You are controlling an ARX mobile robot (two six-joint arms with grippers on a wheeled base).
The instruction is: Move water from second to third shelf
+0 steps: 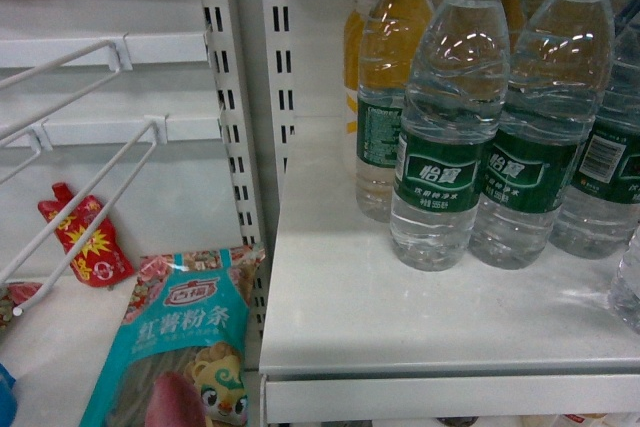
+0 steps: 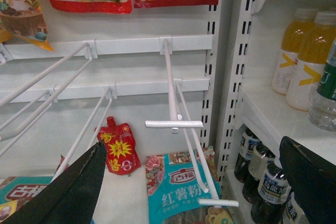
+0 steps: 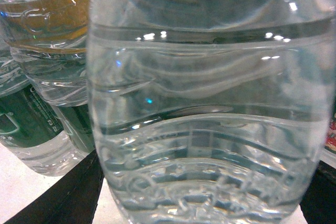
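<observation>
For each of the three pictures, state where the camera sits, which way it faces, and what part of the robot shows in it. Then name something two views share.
Head: on the robot, looking slightly down at a white shelf of green-labelled water bottles; no arm shows.
Left wrist: on the left arm, facing peg hooks and snack packets, left gripper with dark fingers apart, holding nothing.
Right wrist: on the right arm, close against one water bottle between dark fingers.
Shared: head and left wrist both show the teal noodle packet.
</observation>
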